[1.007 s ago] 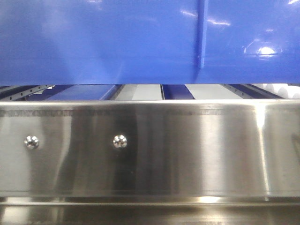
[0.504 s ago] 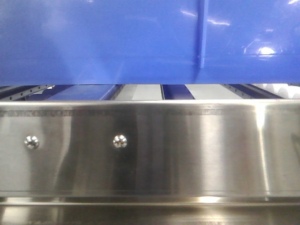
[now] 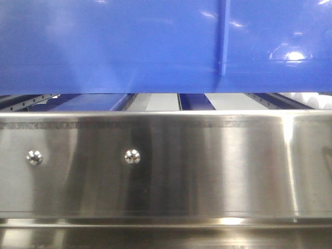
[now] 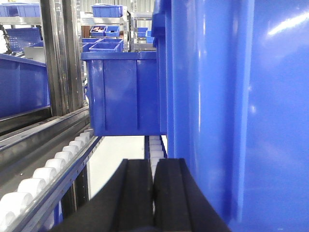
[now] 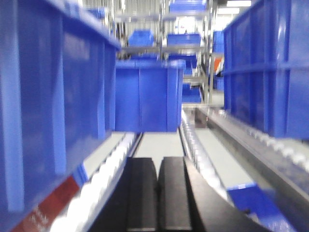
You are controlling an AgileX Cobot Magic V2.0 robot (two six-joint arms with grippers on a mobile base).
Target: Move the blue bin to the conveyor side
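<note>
The blue bin [image 3: 155,46] fills the upper half of the front view. Its lower edge is just above a brushed steel rail [image 3: 166,166], and roller lanes show through the gap between them. The bin sits between the two arms: the left wrist view has its ribbed wall close on the right, and the right wrist view has the opposite wall close on the left. The left tool [image 4: 152,166] has its fingers pressed together with nothing between them, and so does the right tool [image 5: 158,164]. Neither pinches the rim or a wall. Any hold on the bin would seem to be a squeeze from both sides, though whether either tool actually touches the glossy plastic cannot be told from these angles.

That is the main risk. Smooth plastic against closed fingers gives little friction, so if one arm leads or eases off, the bin could slip, twist or drop a corner. Its lower edge is near the rail, so a sag could catch it there. A second bin [image 4: 123,92] stands ahead along the lane of white rollers [image 4: 53,166], and pushing too far would knock into it. A third bin [image 5: 270,67] on the right-hand lane leaves the right arm little room to swing outwards.
</note>
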